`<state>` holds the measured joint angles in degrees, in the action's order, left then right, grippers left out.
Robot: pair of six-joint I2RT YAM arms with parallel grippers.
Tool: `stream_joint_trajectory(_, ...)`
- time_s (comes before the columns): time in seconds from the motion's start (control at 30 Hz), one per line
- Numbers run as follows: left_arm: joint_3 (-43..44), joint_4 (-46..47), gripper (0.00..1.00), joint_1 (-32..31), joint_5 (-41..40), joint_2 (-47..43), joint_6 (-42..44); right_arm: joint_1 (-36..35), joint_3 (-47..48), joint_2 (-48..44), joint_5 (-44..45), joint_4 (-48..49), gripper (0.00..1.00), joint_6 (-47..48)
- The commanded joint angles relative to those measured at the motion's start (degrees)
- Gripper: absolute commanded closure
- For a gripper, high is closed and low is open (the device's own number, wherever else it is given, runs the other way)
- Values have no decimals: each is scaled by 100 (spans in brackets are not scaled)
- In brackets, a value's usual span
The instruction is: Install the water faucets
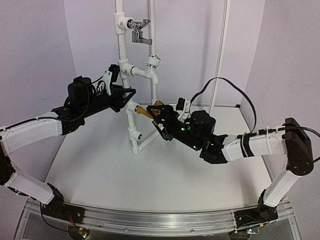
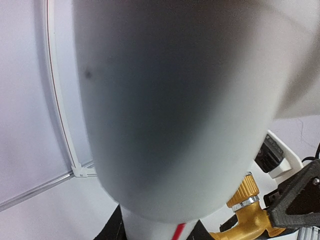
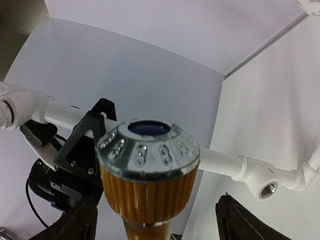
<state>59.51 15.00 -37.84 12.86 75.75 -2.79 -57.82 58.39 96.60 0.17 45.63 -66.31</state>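
Note:
The golden-brass faucet (image 1: 146,111) sticks out sideways from a fitting on the white pipe stand (image 1: 131,131). In the right wrist view its ribbed brass knob with a silvery cap (image 3: 148,165) fills the middle. My right gripper (image 1: 159,116) straddles that knob; its dark fingers (image 3: 80,222) stand apart on either side, with a gap on the right, so it is open. My left gripper (image 1: 126,94) is shut on the upright pipe (image 2: 170,100) just above the faucet (image 2: 247,212). The blurred pipe hides most of the left wrist view.
Higher on the stand sit a chrome lever tap (image 1: 140,30) and a white plastic tap (image 1: 153,65). An open threaded fitting (image 1: 138,135) faces out near the stand's foot. White walls close in behind and at both sides. A black cable (image 1: 225,85) loops above the right arm.

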Motion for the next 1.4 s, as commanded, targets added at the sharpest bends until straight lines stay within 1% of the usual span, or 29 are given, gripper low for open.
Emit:
stream_joint_trajectory(0.0, -212, -923, 100, -127, 667, 86, -992, 39, -319, -549, -170, 271, 2, 652)
stream_joint_trajectory(0.07, -210, -927, 100, -114, 683, 95, -1004, 68, -592, -812, -145, 241, 2, 946)
stream_joint_trajectory(0.17, -212, -920, 100, -114, 716, 101, -1004, 140, -867, -1264, -313, -18, 2, 1947)
stream_joint_trajectory(0.23, -193, -923, 100, -106, 748, 114, -1005, 168, -788, -1549, -706, -617, 2, 3529)
stream_joint_trajectory(0.3, -185, -928, 100, -105, 781, 117, -1012, 166, -592, -1799, -1083, -1553, 2, 5217)
stream_joint_trajectory(0.37, -185, -926, 100, -101, 813, 115, -1013, 164, -482, -1981, -1263, -2405, 2, 7021)
stream_joint_trajectory(0.43, -185, -923, 100, -104, 837, 118, -1013, 152, -473, -2168, -1422, -2935, 2, 8471)
stream_joint_trajectory(0.53, -185, -923, 100, -101, 849, 128, -1013, 148, -594, -2397, -1567, -3086, 3, 10516)
stream_joint_trajectory(0.6, -188, -923, 100, -101, 849, 129, -1013, 150, -627, -2484, -1818, -3144, 7, 11841)
stream_joint_trajectory(0.67, -198, -920, 100, -103, 842, 135, -1013, 148, -506, -2424, -1858, -3149, 10, 12632)
stream_joint_trajectory(0.83, -176, -927, 100, -99, 885, 157, -1019, 146, -47, -1910, -1619, -3151, 15, 13993)
stream_joint_trajectory(0.93, -185, -926, 100, -103, 909, 149, -1022, 148, 2, -1585, -1498, -2661, 19, 14386)
stream_joint_trajectory(1.0, -190, -923, 100, -101, 910, 147, -1022, 149, 18, -1359, -1413, -2285, 22, 14552)
stream_joint_trajectory(1.07, -182, -926, 100, -102, 922, 150, -1022, 149, 150, -1138, -1286, -2188, 26, 14644)
stream_joint_trajectory(1.2, -177, -928, 100, -103, 955, 165, -1022, 157, 126, -785, -1095, -1457, 26, 14831)
stream_joint_trajectory(1.37, -169, -923, 100, -101, 968, 152, -1017, 174, 276, -492, -978, -1156, 28, 14936)
